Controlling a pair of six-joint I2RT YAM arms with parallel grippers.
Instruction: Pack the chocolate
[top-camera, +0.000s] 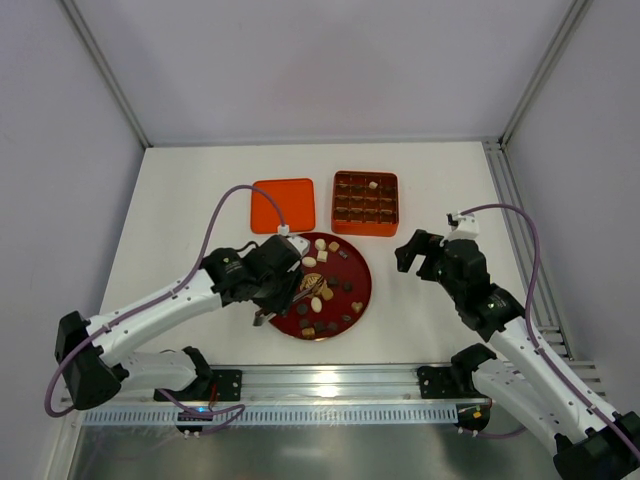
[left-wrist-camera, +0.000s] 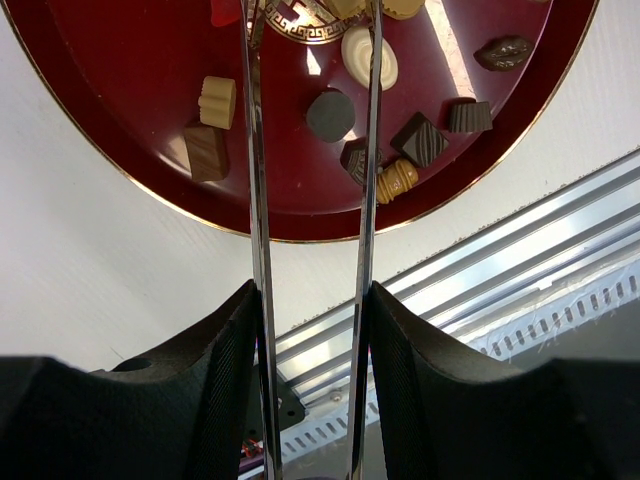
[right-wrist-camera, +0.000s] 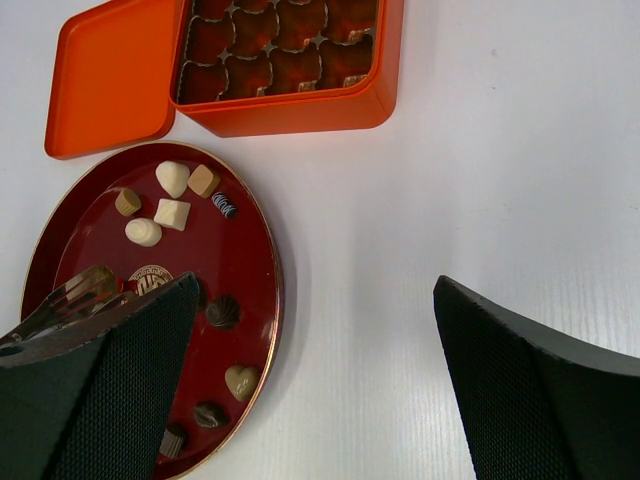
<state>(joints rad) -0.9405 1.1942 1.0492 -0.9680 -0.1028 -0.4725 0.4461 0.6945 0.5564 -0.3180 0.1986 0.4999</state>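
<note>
On the white bench (top-camera: 430, 300), inside a white-walled enclosure, the left fingers (left-wrist-camera: 220, 380) are partly closed on a pair of metal tongs (left-wrist-camera: 255, 200). The blades extend over the dark-red plate (left-wrist-camera: 130, 60), and whether the tips grip a piece cannot be determined. The right fingers (right-wrist-camera: 100, 380) stand fully apart and empty above the bench just right of the plate, on which the loose chocolates (right-wrist-camera: 172, 213) lie. Beyond the plate, the orange lid (top-camera: 283, 205) lies flat beside the open orange box (top-camera: 366, 231), on its left, and one pale piece (top-camera: 373, 185) sits in a far-row compartment.

The white table (top-camera: 200, 200) carries an orange lid (top-camera: 283, 205), an orange box (top-camera: 366, 232) and a dark-red plate (top-camera: 358, 272).
</note>
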